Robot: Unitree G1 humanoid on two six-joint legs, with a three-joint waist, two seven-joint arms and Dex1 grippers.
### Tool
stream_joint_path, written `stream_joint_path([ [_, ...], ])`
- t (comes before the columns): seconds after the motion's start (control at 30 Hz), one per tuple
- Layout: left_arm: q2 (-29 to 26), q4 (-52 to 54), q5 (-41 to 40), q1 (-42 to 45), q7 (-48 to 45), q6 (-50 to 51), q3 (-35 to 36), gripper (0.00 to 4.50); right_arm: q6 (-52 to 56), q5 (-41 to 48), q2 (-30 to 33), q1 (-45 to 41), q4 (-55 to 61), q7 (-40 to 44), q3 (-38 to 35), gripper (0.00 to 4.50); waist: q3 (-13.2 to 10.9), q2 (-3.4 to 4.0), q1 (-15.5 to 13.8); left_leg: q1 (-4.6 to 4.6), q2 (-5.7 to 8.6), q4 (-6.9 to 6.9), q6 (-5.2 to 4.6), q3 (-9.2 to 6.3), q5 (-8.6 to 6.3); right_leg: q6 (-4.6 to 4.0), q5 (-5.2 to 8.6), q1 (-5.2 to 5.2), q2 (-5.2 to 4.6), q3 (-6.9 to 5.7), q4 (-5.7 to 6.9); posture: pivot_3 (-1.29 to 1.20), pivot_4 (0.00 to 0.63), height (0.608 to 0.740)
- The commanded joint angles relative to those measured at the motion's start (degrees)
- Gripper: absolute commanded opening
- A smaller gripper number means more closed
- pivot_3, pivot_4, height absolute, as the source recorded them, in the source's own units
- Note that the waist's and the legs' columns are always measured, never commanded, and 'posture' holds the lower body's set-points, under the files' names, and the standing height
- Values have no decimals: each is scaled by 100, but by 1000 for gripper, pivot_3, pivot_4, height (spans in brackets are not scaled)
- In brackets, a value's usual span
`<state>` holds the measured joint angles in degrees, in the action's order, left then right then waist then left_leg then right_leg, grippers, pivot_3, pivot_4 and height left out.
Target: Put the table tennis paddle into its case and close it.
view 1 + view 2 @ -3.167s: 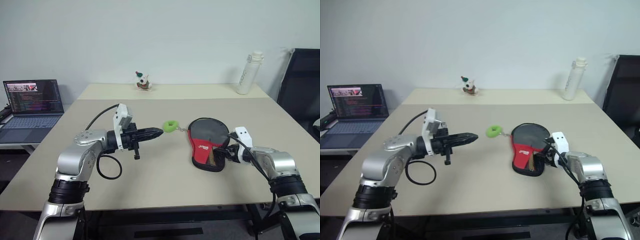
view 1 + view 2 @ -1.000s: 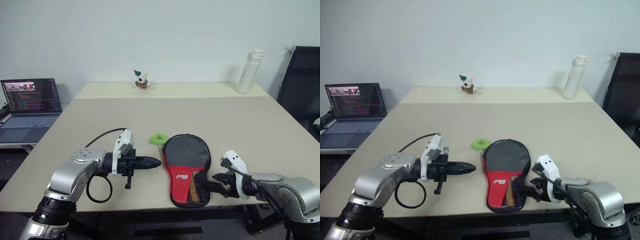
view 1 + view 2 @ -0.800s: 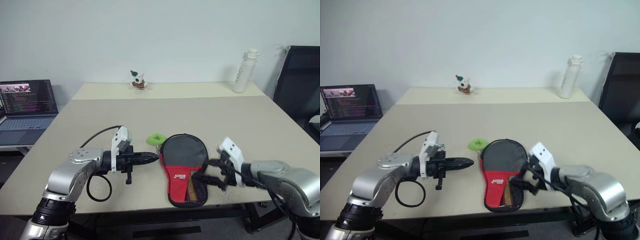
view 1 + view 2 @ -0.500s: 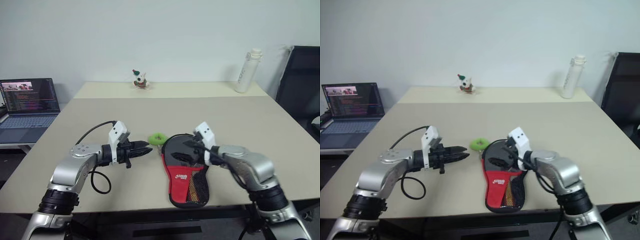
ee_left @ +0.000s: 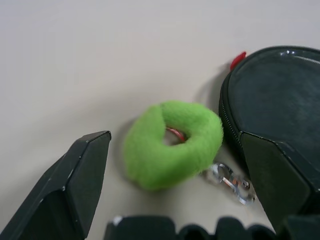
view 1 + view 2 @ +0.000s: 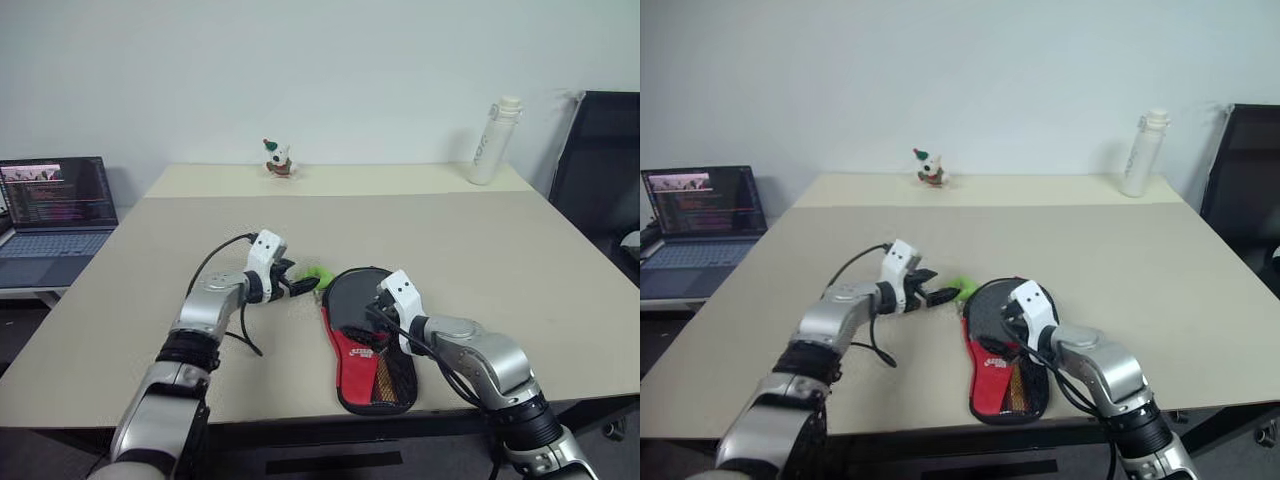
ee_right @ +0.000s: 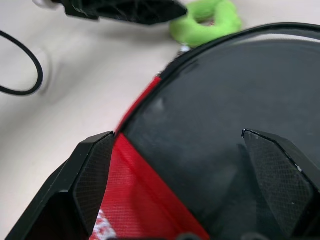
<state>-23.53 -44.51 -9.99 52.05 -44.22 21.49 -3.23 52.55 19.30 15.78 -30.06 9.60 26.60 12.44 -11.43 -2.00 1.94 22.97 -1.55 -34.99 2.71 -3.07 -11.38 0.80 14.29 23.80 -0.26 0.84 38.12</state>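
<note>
The case lay near the desk's front edge, the left gripper spread wide around its green ring, the right gripper's jaws wide above its black face.

Case: black upper panel, red lower panel with a white logo and dark mesh, small red tab at its top edge. Ring: fuzzy bright green, joined to a silver clasp. Tabletop: plain pale beige. Left hand and right hand: black fingers on white and silver arms. Bottle: white. Laptop: grey, with a dark screen. Figurine: white with red and green.
</note>
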Motion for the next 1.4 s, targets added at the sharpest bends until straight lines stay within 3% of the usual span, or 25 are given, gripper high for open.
stream_joint_path([
  [0.03, 150, -1190, 211, 530, 114, -412, 85, 4481, -16, -19, -109, -92, 187, -118, -96, 4500, 0, 0, 6, 0, 0, 1, 0, 1, 0, 0, 0, 1, 0, 1, -1, 0, 150, 740],
  [0.17, 270, -2126, 384, 837, 222, -750, 143, 4481, -4, -60, -138, -100, 187, -205, -114, 4500, 2, -2, -7, 0, 0, 0, 0, 0, 0, 0, 0, 0, 0, 1, 1, 0, 150, 740],
  [0.33, 335, -2480, 509, 915, 140, -963, 197, 4314, -1, -101, -105, -78, 243, -272, -108, 4500, 4, -4, -5, -13, 0, -2, 0, 0, 0, 4, -2, -10, 0, 2, 9, 0, 150, 740],
  [0.4, 347, -2500, 516, 884, 91, -984, 225, 3895, -3, -101, -113, -81, 253, -290, -115, 4500, 4, -4, -5, -14, 0, -3, 1, 0, 0, 4, -2, -10, 0, 2, 11, 0, 150, 740],
  [0.77, 357, -2396, 539, 774, 60, -936, 444, 81, -463, -313, -515, -630, -647, -312, -84, 4500, 6, -6, 0, -14, 0, -3, 0, 0, 0, 4, -2, -10, 0, 1, 11, 0, 150, 740],
  [0.93, 471, -2443, 632, 1030, 405, -1071, 470, 58, -489, -533, -426, -460, -1053, -135, 226, 4500, 7, -7, -6, -13, 1, -4, 0, 0, 0, 3, -2, -11, 0, 2, 12, 0, 150, 740],
  [1.17, 696, -2952, 1092, 1722, 1694, -1671, 405, 58, -3, -497, -60, 75, -586, 211, 592, 4500, 11, -14, -5, -17, 1, -10, 0, -4, 0, 13, -7, -20, 0, -1, 9, 0, 150, 740],
  [1.4, 1147, -3199, 1562, 2147, 2277, -2095, 253, 58, 421, -463, 126, 585, 0, 298, 935, 4500, 14, -18, -8, -18, 1, -10, 1, -3, 0, 16, -9, -24, 0, -1, 2, 0, 150, 740],
])
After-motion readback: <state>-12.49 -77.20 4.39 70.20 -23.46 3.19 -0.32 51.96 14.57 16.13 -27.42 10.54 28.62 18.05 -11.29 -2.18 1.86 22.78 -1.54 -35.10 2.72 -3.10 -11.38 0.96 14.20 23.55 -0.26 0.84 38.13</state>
